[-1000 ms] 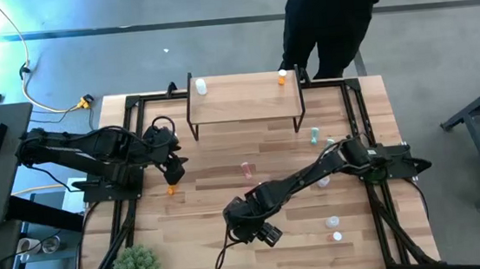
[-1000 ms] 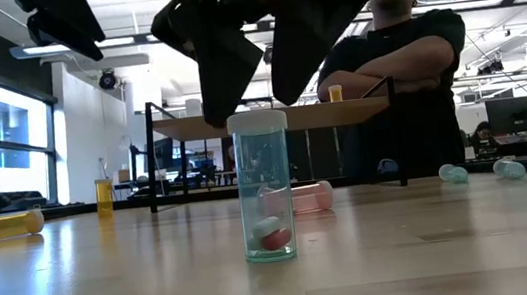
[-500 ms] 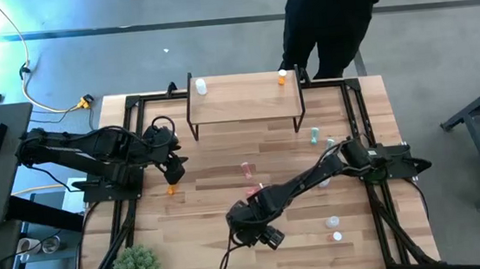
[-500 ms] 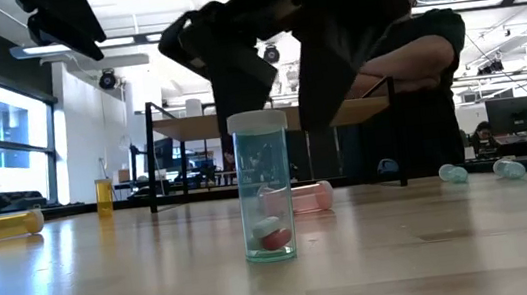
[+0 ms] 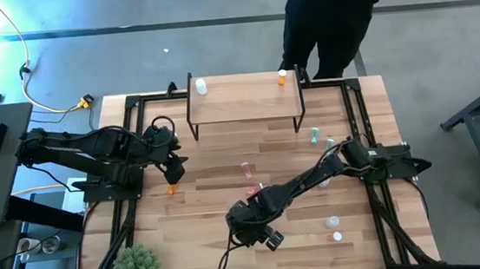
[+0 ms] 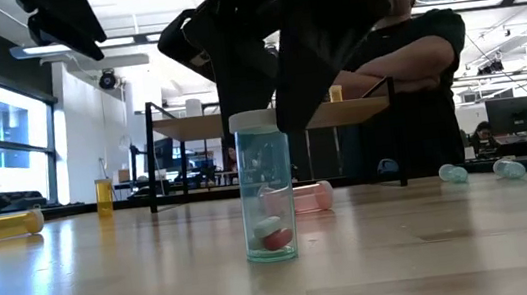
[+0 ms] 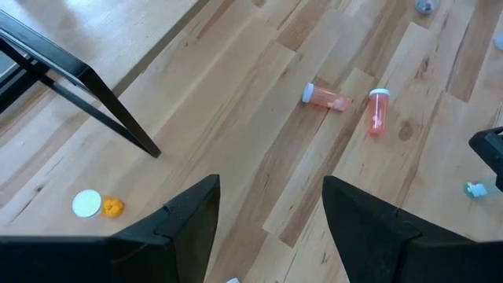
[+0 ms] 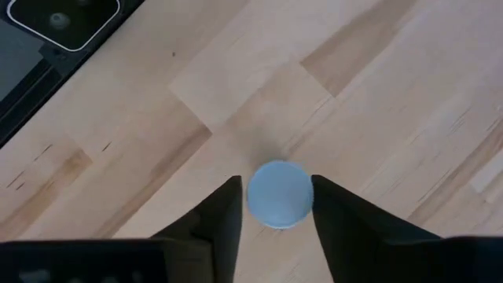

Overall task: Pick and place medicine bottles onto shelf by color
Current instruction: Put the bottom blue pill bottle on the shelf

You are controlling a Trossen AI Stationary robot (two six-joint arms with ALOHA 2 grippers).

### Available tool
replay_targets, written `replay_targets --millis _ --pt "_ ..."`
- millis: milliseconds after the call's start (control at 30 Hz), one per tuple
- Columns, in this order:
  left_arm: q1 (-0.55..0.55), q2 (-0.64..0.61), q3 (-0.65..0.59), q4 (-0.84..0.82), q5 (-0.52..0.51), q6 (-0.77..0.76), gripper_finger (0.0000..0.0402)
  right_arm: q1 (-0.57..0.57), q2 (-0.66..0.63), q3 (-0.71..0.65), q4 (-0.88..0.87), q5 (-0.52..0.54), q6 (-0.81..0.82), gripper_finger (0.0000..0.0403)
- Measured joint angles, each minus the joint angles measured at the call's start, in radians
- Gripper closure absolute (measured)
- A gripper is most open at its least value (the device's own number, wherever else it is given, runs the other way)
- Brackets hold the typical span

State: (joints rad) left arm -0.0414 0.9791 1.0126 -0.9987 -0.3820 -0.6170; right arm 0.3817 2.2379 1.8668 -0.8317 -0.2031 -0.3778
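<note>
A green medicine bottle (image 6: 269, 207) with a pale cap (image 8: 279, 194) stands upright on its base near the table's front middle. My right gripper (image 6: 275, 121) is down over it, shut on its cap, and hides it in the high view (image 5: 264, 234). My left gripper (image 5: 173, 170) hangs open at the table's left, above an upright orange bottle (image 7: 98, 204). The shelf (image 5: 244, 99) stands at the far edge on black legs. It carries a white bottle (image 5: 201, 86) at its left end and an orange one (image 5: 282, 77) at its right. My right gripper pinches the green bottle's cap (image 8: 251, 196) between its two fingers (image 8: 224, 212), one on each side of the round cap. The fingers come from above, slanting down. The bottle stands upright with its base on the table.
Two pink bottles (image 5: 246, 169) lie mid-table. Green ones (image 5: 314, 134) lie near the shelf's right leg, and white ones (image 5: 332, 222) stand at the front right. A spiky plant (image 5: 136, 267) fills the front left corner. A person (image 5: 334, 13) stands behind the far edge.
My right gripper has sunk a little over the green bottle, and its fingers have closed in on the cap. The bottle stays upright on the table.
</note>
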Motion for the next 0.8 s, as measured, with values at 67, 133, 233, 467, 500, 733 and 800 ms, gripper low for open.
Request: replay_targets --millis 67,133,233,467,500,733,800 --pt "0.000 0.000 0.000 0.000 0.000 0.000 0.0186 0.000 0.000 0.000 0.002 0.000 0.003 0.0276" --pt "0.000 0.000 0.000 0.000 0.000 0.000 0.0186 0.000 0.000 0.000 0.003 0.000 0.003 0.0283" --pt "0.000 0.000 0.000 0.000 0.000 0.000 0.0186 0.000 0.000 0.000 0.003 0.000 0.017 0.0292" --pt "0.005 0.000 0.000 -0.017 0.002 0.004 0.0186 -0.008 0.000 0.001 0.006 -0.003 0.094 0.0301" --pt "0.009 0.000 0.000 -0.024 0.004 0.013 0.0186 -0.009 0.000 0.004 0.004 -0.003 0.112 0.0301" --pt "0.059 0.000 0.000 -0.056 0.005 0.110 0.0186 -0.033 0.000 0.065 0.005 0.032 0.217 0.0303" --pt "0.077 0.000 0.000 -0.056 0.009 0.143 0.0186 -0.045 0.000 0.089 0.004 0.054 0.257 0.0303"
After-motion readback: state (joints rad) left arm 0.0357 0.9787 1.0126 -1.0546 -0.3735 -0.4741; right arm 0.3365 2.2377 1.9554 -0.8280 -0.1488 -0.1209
